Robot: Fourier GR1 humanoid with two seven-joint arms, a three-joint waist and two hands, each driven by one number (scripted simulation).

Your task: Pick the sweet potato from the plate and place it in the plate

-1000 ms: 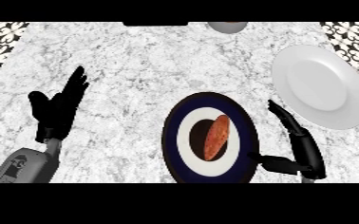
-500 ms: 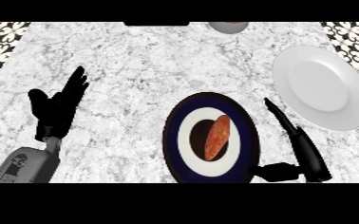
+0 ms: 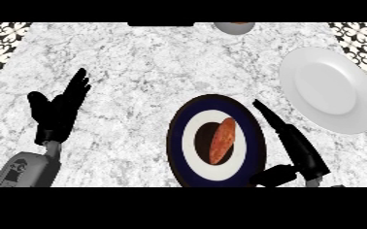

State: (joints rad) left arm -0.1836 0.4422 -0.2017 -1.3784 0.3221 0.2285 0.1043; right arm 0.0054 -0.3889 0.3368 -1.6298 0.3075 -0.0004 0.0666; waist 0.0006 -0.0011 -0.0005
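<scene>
Head view: you look steeply down at a marbled counter.
Sweet potato: you see it lying in the dark middle of the dark-rimmed plate, with neither hand touching it.
Right hand: open, fingers straight, just beside that plate's right rim, thumb out toward the rim.
Left hand: open, fingers up, resting at the view's left, well apart from both plates.
White plate: you find it at the upper right, beyond the right hand's fingertips.

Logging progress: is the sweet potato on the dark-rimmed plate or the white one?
On the dark-rimmed plate: the sweet potato lies in its dark centre, apart from the white plate.
</scene>
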